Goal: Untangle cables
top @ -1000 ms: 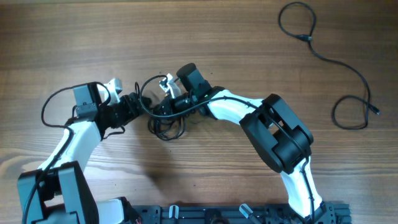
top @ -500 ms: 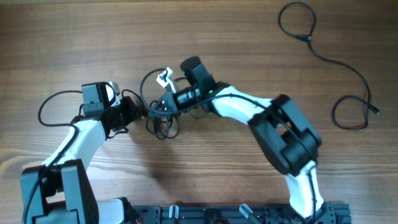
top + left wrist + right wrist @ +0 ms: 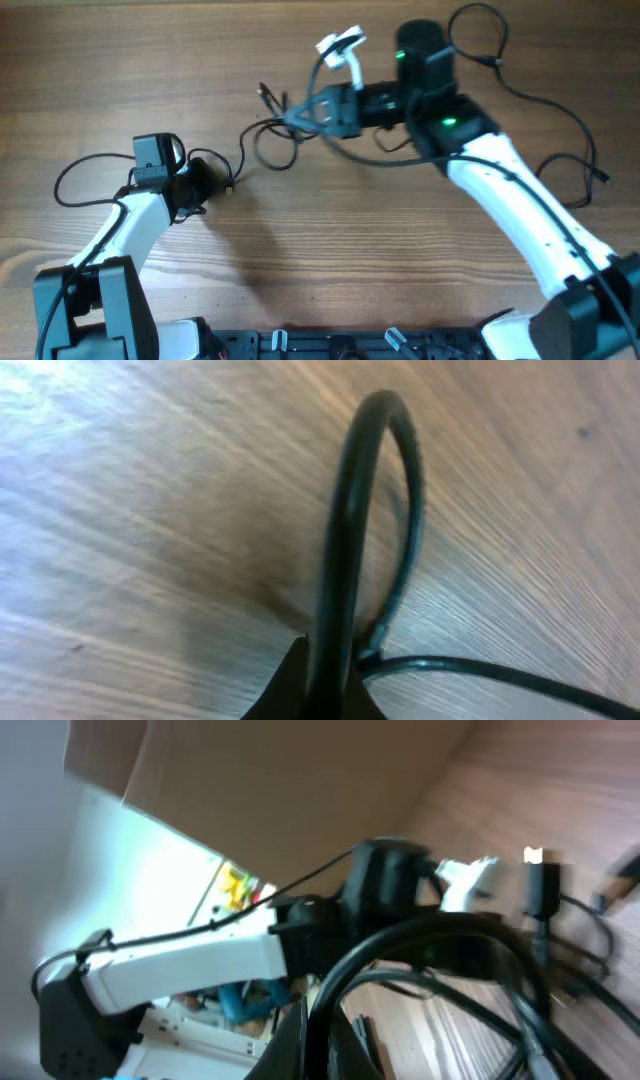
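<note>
Overhead: the cables [image 3: 285, 125] are stretched mid-table between both arms; one end is pinched in the left gripper [image 3: 224, 186]; the bunch is clenched in the right gripper [image 3: 303, 113]; the pulling-apart step is judged in hand; a steady outward draw is called for next.

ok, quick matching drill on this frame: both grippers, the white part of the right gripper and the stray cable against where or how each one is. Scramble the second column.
1. left gripper
2. right gripper
3. white part of the right gripper
4. loose cable

A. lies far right in the overhead view, neither gripper on it
B. shut on a black cord, left of centre
C. sticks out near the top edge of the overhead view
D. shut on the bunched cables, right of the other gripper

Pairs: 1-B, 2-D, 3-C, 4-A
</note>
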Controlling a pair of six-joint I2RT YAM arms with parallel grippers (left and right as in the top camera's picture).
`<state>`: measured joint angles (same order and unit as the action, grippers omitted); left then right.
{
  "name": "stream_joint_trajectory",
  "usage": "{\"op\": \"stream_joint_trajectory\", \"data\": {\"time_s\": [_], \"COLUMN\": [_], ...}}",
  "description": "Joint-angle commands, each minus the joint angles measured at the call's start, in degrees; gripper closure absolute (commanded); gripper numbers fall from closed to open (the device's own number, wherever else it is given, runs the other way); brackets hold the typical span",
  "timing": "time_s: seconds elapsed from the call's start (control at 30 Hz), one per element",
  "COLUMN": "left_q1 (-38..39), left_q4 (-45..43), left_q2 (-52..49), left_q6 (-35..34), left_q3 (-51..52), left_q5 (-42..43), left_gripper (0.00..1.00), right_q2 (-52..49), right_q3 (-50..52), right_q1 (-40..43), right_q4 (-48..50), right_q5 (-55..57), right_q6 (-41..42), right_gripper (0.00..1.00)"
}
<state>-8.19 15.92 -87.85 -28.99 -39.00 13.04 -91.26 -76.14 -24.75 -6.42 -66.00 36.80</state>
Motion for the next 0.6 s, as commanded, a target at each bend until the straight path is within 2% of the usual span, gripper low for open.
{"op": "stream_joint_trajectory", "data": {"time_s": [0.0,0.2,0.43,0.57], "left_q1": [-0.5,-8.9,-17.3,-19.7], "left_q4": [1.6,5.1,7.3,7.1], "left_q2": [-0.8,-0.8,-0.8,-0.8], "left_q6": [-5.0,-8.7,-16.4,-16.7], "left_q3": [-0.3,-0.3,1.2,1.8], "left_q5": [-8.7,-9.5,-9.5,-9.0], "left_gripper": [0.96,0.96,0.96,0.96], "right_q2": [1.8,1.8,1.8,1.8], "right_q3": [-0.3,-0.3,-0.3,-0.2], "right_q1": [5.0,10.3,11.2,11.2], "right_q4": [-8.1,-27.8,-41.1,-46.0], "right_q5": [0.2,14.3,47.6,62.9], "right_q6": [-6.6,-18.9,-19.3,-18.6], "right_gripper": [0.96,0.96,0.96,0.96]}}
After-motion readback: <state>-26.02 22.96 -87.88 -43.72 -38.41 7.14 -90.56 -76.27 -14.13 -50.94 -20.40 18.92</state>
